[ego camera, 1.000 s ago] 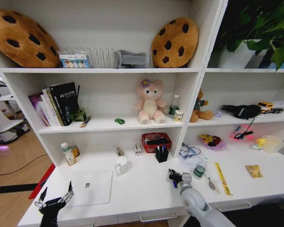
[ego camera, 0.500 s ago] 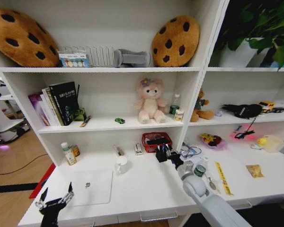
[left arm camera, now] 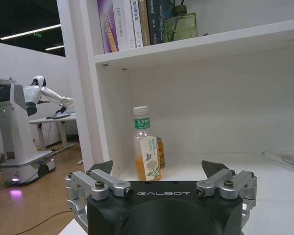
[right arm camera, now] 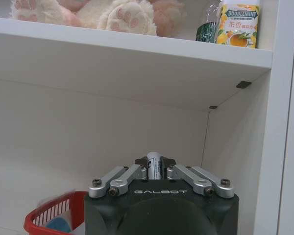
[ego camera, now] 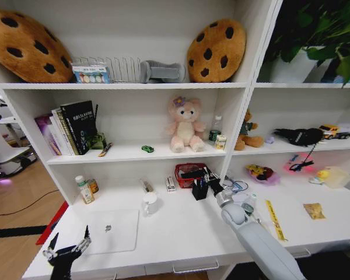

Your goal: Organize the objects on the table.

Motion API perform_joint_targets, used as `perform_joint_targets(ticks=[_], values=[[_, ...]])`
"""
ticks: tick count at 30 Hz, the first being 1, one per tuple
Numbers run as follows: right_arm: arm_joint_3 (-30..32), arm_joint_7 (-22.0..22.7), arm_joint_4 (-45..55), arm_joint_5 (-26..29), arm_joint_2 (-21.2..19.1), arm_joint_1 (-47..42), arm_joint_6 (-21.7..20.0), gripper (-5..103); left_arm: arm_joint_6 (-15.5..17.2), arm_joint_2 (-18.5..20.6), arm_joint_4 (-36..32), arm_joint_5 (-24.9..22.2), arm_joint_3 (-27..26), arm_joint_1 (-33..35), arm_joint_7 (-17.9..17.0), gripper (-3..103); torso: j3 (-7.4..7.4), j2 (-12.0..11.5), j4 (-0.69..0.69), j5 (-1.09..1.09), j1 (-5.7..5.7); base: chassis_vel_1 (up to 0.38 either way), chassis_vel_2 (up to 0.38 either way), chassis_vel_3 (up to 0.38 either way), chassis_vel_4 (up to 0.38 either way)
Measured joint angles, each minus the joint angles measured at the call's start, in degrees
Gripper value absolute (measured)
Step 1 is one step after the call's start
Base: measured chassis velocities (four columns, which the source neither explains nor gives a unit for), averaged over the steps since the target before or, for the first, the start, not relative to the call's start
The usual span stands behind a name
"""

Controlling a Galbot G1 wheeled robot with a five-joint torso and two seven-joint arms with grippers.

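— Looking at the red basket (ego camera: 192, 173), where did we have the right pincer (ego camera: 209, 175)?
— Just beside it, above the black pen cup (ego camera: 199, 191), clamped on a pen (right arm camera: 153, 166).
— And the left pincer (ego camera: 67, 247)?
— Spread apart, well away from the basket, by the silver laptop (ego camera: 111, 231) at the worktop (ego camera: 181, 233) edge.

You're looking at a robotics lab staged like a home study: white shelving (ego camera: 134, 87) with books (ego camera: 70, 125), a plush bear (ego camera: 185, 125) and cookie cushions (ego camera: 216, 51), and another white robot (left arm camera: 24, 127) parked across the wooden floor (ego camera: 17, 198).
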Motion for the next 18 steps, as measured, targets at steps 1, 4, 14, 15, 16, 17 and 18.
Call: perform_joint_targets(ticks=[1,4,14,15,16,17,18], values=[[-0.28,0.14,-0.50,-0.24,0.33,0.52,0.58,13,0.00,-0.03,0.10,0.06,0.06,-0.05,0.02,102,0.00,0.00,-0.01,0.00,0.00,0.000,0.000,0.000,0.000],[-0.63,0.60,-1.03,-0.42,0.72,1.09,1.24,13,-0.01,-0.04,0.14,0.09,0.12,-0.14,0.02,100,0.00,0.00,-0.01,0.00,-0.01,0.000,0.000,0.000,0.000],[-2.84,1.75,-5.96,-2.72,3.09,4.90,4.43,13,0.04,0.12,0.09,-0.09,0.15,0.03,0.05,99,0.00,0.00,0.00,0.00,-0.01,0.000,0.000,0.000,0.000],[-2.84,1.75,-5.96,-2.72,3.09,4.90,4.43,13,0.04,0.12,0.09,-0.09,0.15,0.03,0.05,99,0.00,0.00,0.00,0.00,-0.01,0.000,0.000,0.000,0.000],[-3.03,1.87,-6.38,-3.00,3.25,5.14,4.72,13,0.06,0.16,0.01,-0.15,0.13,0.04,0.05,99,0.00,0.00,0.00,0.00,-0.01,0.000,0.000,0.000,0.000],[-3.44,2.12,-7.11,-3.56,3.58,5.59,5.46,10,0.13,0.18,-0.18,-0.20,0.13,0.07,0.05,99,0.00,0.00,-0.01,-0.01,-0.01,0.000,0.000,0.000,0.000],[-3.44,2.12,-7.11,-3.56,3.58,5.59,5.46,10,0.13,0.18,-0.18,-0.20,0.13,0.07,0.05,99,0.00,0.00,-0.01,-0.01,-0.01,0.000,0.000,0.000,0.000]])
